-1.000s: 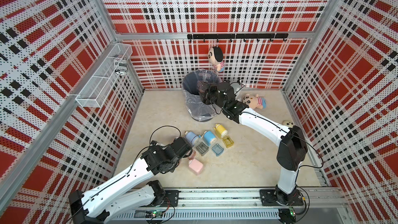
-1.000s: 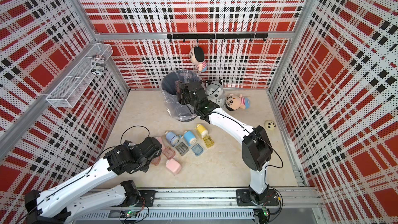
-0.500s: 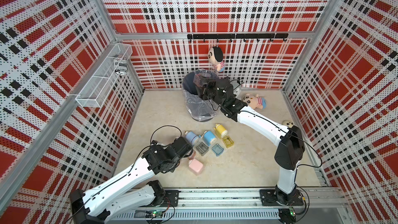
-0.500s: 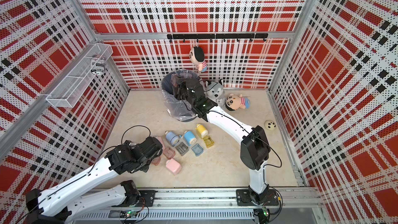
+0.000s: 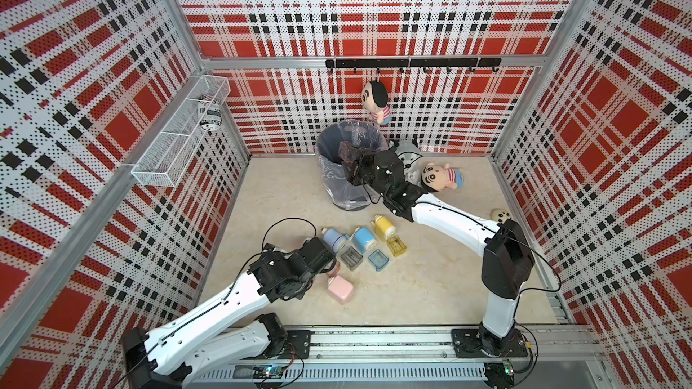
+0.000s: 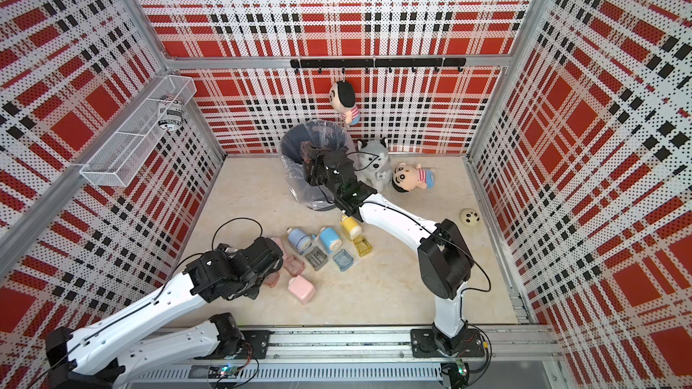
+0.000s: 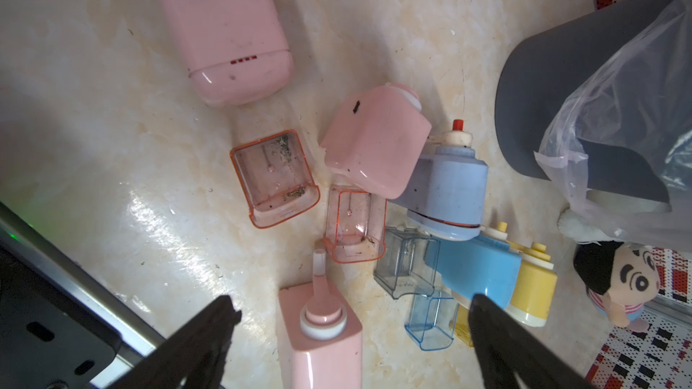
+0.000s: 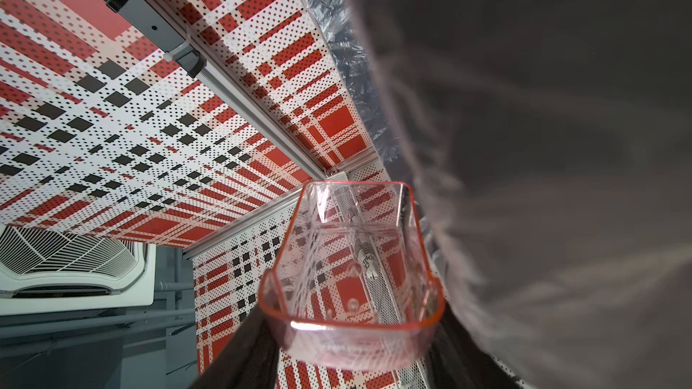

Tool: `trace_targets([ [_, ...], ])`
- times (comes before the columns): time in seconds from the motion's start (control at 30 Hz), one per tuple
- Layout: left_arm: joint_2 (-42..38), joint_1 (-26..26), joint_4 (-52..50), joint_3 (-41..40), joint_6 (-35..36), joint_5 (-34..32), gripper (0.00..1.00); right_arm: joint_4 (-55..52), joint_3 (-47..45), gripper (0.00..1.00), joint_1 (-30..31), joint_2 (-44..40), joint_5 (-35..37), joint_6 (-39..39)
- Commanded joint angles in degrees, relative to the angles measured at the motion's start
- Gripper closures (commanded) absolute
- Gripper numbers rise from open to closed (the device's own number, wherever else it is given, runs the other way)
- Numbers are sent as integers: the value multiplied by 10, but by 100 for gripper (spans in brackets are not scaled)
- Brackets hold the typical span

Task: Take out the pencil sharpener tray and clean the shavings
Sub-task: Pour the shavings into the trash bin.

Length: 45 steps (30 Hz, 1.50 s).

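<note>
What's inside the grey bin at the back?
A clear plastic bag lines the grey bin. The right hand holds a see-through pink tray at its opening. The hand and crinkly bag hide the bottom, so any shavings there can't be seen.

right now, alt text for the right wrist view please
The right gripper holds a clear pink-rimmed tray, with no shavings visible inside, beside the lined grey bin. A red plaid wall fills the background.
</note>
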Motion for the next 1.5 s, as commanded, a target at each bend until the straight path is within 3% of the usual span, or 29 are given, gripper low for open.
trace_targets([
  [0.0,-4,2,-4,9,4,0,2,-26,51,51,4,6,5,102],
  [0.13,-4,3,0,8,4,-2,2,-35,68,51,8,5,11,90],
  [0.43,-8,3,0,-1,5,1,2,9,-26,51,8,3,11,117],
  [1.0,-4,3,6,0,5,1,2,-36,63,51,9,-1,16,68],
  [1.47,-9,3,7,-4,4,4,2,16,4,51,12,-14,21,97],
])
